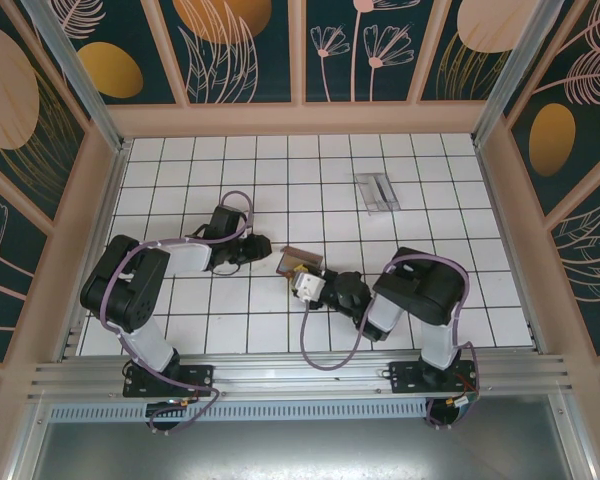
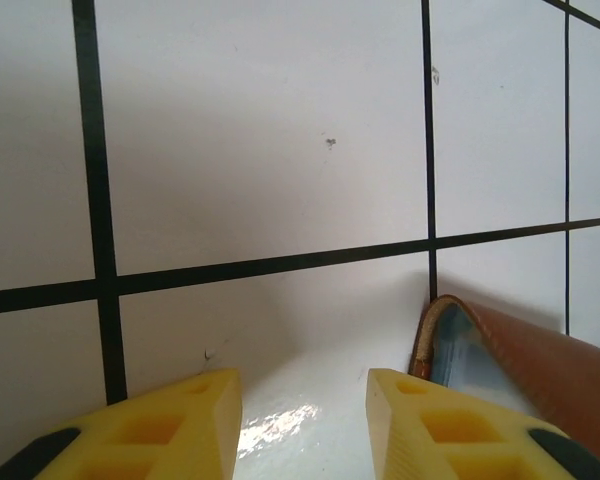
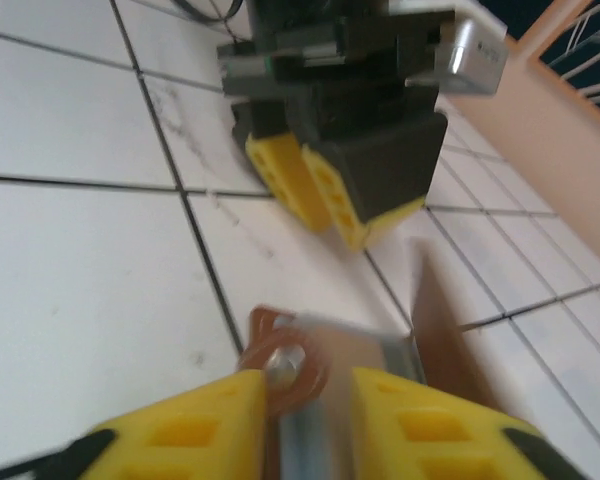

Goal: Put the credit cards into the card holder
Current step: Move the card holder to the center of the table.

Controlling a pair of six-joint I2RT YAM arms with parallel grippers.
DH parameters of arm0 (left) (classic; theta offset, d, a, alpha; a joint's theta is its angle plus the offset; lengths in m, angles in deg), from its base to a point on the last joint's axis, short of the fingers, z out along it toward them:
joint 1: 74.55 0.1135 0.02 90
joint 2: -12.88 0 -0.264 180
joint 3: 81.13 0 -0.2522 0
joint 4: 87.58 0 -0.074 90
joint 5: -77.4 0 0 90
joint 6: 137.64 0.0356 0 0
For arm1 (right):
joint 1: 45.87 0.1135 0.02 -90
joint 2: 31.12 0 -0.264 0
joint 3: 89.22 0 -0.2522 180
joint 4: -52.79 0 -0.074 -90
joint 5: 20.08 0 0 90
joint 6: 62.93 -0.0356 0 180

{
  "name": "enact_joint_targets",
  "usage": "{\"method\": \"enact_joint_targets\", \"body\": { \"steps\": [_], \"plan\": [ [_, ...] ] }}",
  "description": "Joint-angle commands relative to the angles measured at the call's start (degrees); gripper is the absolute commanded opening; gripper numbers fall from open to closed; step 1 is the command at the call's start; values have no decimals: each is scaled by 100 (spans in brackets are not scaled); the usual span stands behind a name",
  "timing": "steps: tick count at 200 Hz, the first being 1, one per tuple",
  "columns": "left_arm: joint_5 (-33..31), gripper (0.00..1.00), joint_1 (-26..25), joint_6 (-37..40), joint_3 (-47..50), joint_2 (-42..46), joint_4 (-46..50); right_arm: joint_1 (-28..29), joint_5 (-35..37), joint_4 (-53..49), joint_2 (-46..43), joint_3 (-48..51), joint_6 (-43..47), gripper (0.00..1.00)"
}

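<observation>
The left jaws sit apart and empty, low over the white tabletop (image 1: 240, 170), just left of the brown card holder (image 2: 540, 375), maybe to keep it from sliding. The card holder lies near the middle, a bit toward the near edge, with a bluish card (image 2: 468, 350) inside. The right jaws are over its edge, but I cannot tell if they squeeze it.

Both arms reach low over the middle of the worktop (image 1: 230, 335), the left end effector (image 1: 257, 248) with fingers parted, the right end effector (image 1: 300, 272) facing it, fingers narrowly apart.
</observation>
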Motion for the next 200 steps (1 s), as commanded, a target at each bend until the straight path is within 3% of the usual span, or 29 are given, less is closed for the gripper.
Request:
{"method": "enact_joint_targets", "body": {
  "steps": [1,34,63,75,95,117,131,157,200],
  "plan": [
    [207,38,-273,162,166,-10,45,50,-576,-633,-666,77,-439,32],
    [-29,38,-273,192,-34,254,198,43,-1000,-1325,-1595,285,-1142,33],
    [-150,39,-273,413,-406,241,263,-14,-369,-2268,-2304,152,-2394,39],
    [-117,39,-273,542,-649,110,353,-226,-532,-2749,-2294,-111,-3211,39],
    [-31,39,-273,661,-869,-157,223,-302,-1053,-2614,-2140,-202,-4008,39],
    [-187,38,-273,784,-1087,-206,327,-287,-859,-2906,-2202,-329,-4660,40],
    [-483,38,-273,826,-1062,-34,349,-309,-648,-3291,-2219,-470,-4850,43],
    [-1058,39,-273,864,-990,314,344,-411,-953,-4206,-1929,-965,-4443,44],
    [-425,37,-273,853,-1195,-165,-11,-668,-1336,-4407,-1328,-1509,-4168,42]
  ]
}}
